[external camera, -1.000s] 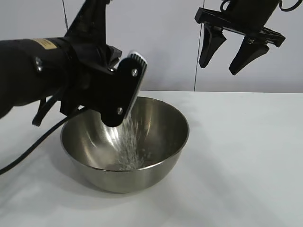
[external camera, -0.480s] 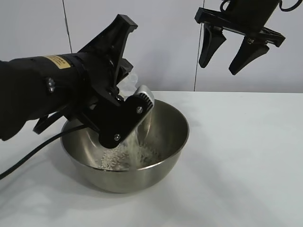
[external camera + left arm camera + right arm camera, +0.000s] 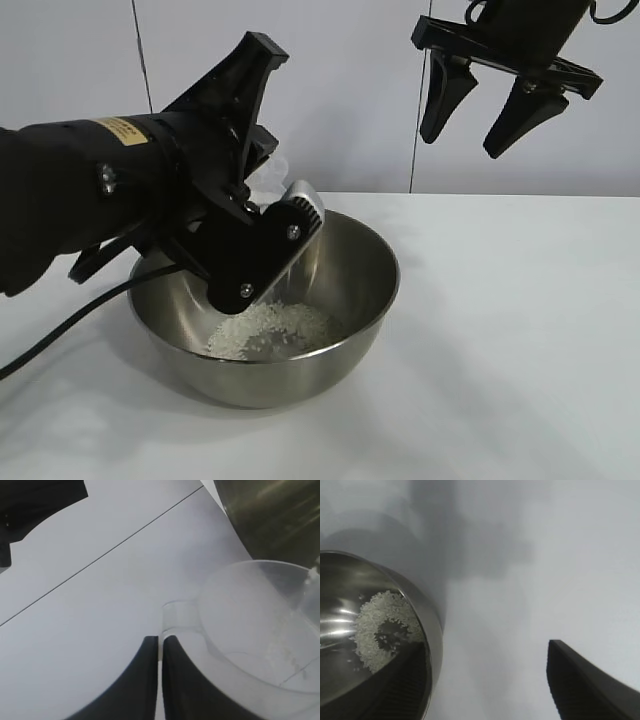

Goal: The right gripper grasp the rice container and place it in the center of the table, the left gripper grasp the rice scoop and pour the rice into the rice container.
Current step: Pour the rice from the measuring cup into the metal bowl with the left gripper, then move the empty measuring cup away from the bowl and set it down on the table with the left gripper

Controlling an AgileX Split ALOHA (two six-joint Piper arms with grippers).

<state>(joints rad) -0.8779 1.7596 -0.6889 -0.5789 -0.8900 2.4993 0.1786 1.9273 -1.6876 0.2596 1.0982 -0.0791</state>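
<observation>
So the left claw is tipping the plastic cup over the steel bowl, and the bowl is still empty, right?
Not quite. The left claw does hold the plastic cup tipped over the steel bowl, but the bowl is not empty: a heap of white rice lies in its bottom. The exterior view shows it, and the right wrist view shows the grains too.

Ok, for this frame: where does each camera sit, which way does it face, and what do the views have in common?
Exterior view: off the rig, about level, facing both arms; shows the left gripper tipping the rice scoop over the rice container on the table, and the right gripper raised and open.
Left wrist view: on the left wrist, looking along its shut fingers at the scoop's handle.
Right wrist view: on the right wrist, looking down; both fingers show.
Shared: exterior and right wrist views both show the rice inside the container.
</observation>
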